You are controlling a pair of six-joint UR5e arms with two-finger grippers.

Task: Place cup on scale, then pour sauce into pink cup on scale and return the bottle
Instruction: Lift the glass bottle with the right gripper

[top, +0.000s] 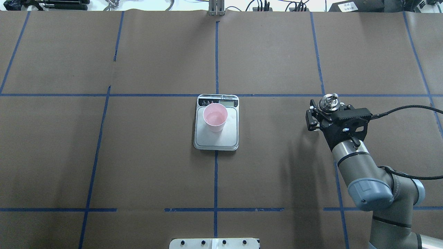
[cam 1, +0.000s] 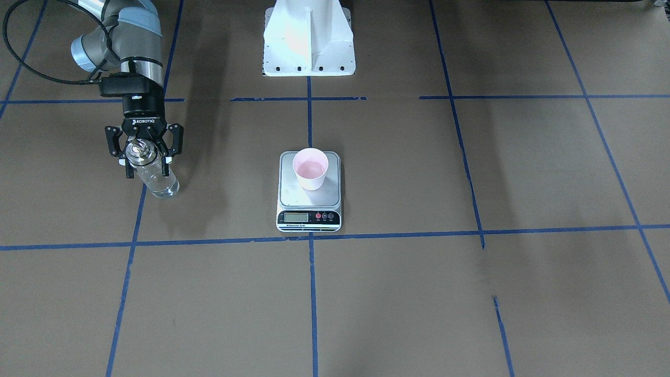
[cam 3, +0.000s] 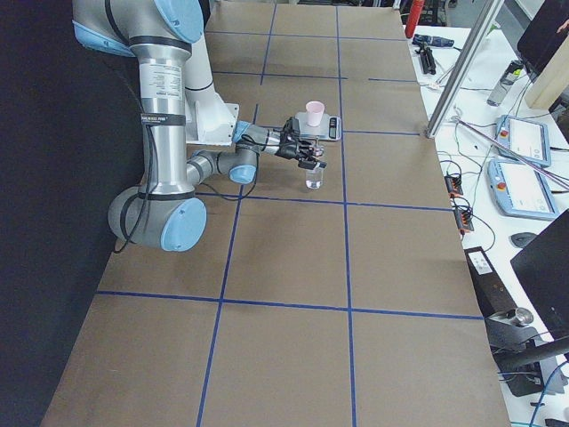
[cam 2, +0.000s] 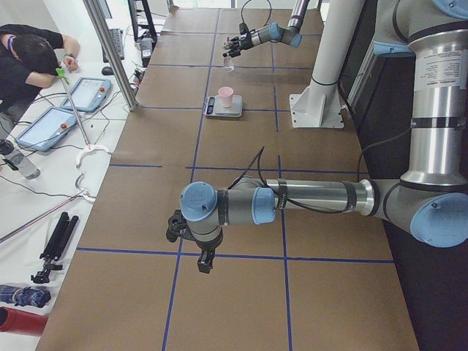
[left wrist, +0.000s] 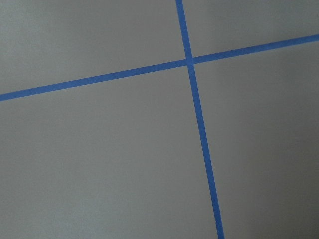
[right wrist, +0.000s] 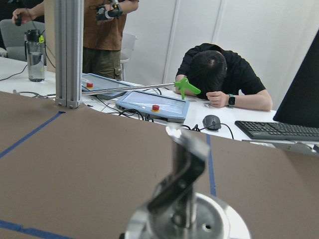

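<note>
From across the table, the glass bottle (cam 1: 157, 179) is held upright over the brown paper (cam 1: 419, 303). Its long axis is vertical and its shiny metal cap is on top. It is well apart from the scale (cam 1: 293, 196), on the robot's right side of it. The right gripper (cam 1: 146, 170) holds the bottle with its fingers closed on it, one at each side of the bottle's shoulder. It pinches the glass. The cup (cam 1: 310, 170) stands mouth up near the middle of the scale's flat silver-grey platform. It is tapered, pale outside and pink inside.

From overhead, the round cap (top: 328, 101) shows just past the gripper's black body, level with the scale's display end. The cup (top: 215, 117) is narrower than the platform (top: 216, 142).

From the robot's left end, the left gripper (cam 2: 191, 245) hangs low over the paper, far from the scale (cam 2: 212, 110). It is spread wide.

From the right end, the bottle (cam 3: 313, 180) is held in the near arm's fingers, nearer to this camera than the scale.

The left wrist camera shows only paper and crossing blue tape (left wrist: 192, 89).

The right wrist camera shows the cap very close and blurred, with the thin spout (right wrist: 185, 164) rising at a slant.
</note>
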